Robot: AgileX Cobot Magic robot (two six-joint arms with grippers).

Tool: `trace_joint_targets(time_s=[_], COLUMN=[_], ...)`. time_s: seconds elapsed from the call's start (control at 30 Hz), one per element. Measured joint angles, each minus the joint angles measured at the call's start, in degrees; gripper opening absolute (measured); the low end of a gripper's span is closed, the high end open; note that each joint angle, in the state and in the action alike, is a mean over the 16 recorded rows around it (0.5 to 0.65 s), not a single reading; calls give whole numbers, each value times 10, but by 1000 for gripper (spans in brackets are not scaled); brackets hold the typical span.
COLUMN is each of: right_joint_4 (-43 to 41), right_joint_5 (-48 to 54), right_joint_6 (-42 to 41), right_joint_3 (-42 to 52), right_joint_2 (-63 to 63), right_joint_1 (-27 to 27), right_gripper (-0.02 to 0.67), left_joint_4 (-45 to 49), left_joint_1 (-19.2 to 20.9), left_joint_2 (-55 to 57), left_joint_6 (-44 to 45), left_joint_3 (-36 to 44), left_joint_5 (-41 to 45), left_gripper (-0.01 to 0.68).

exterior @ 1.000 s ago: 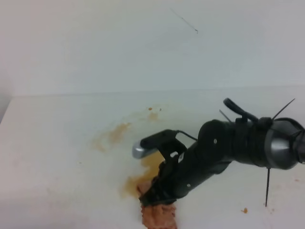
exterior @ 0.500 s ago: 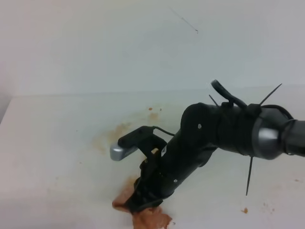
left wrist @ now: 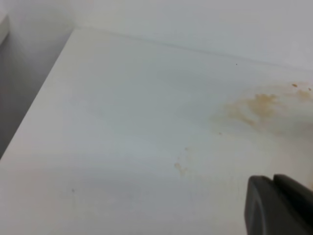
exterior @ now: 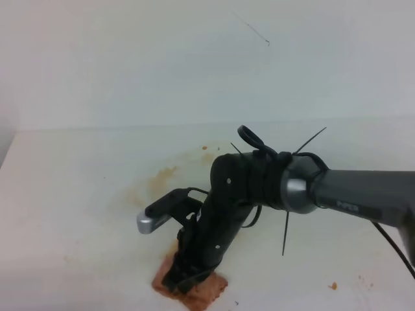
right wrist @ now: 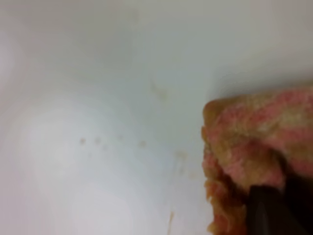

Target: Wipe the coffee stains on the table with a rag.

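My right gripper (exterior: pixel 182 280) reaches across to the front middle of the white table (exterior: pixel 65 194) and presses down, shut on the reddish-brown rag (exterior: pixel 194 293). In the right wrist view the rag (right wrist: pixel 249 147) fills the lower right, with a dark finger (right wrist: pixel 274 210) on it. The coffee stains show as a pale tan smear (exterior: pixel 157 179) behind the arm, small specks (exterior: pixel 206 153) farther back and one speck (exterior: pixel 332 285) at the front right. The same smear (left wrist: pixel 257 105) appears in the left wrist view, where a dark part of my left gripper (left wrist: pixel 279 205) sits in the lower right corner.
A matte white wall (exterior: pixel 194 58) rises behind the table. The table's left edge (left wrist: pixel 34 122) drops to a darker floor. My right arm's thick black and grey forearm (exterior: pixel 350 194) stretches across the right half of the table. Faint specks (right wrist: pixel 98 141) lie left of the rag.
My right arm has swept the rag leftward along the front of the table. The tan blotch that showed beside the gripper no longer shows.
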Motion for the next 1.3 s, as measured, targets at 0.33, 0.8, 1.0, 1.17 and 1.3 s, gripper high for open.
trace_joint_targets(time_s=[0.33,0.8,1.0,1.17,1.3], right_joint_4=[-74,-98,-91,-85,-85], right_joint_5=[25,-3,-9,-12,-32], right_joint_6=[52,75,76,79,80], right_joint_3=[-108,-132,-132,-124,-95], right_joint_2=[67,83,80,64,30], right_joint_1=[-24,-141,-172,-182,-184], right_gripper=[-2,-2,-3,-2,-2], left_joint_4=[0,0,0,0,0], left_joint_1=[0,0,0,0,0], left_joint_2=[0,0,0,0,0], left_joint_6=[0,0,0,0,0], left_joint_3=[0,0,0,0,0], left_joint_5=[0,0,0,0,0], left_gripper=[1,1,1,1,1])
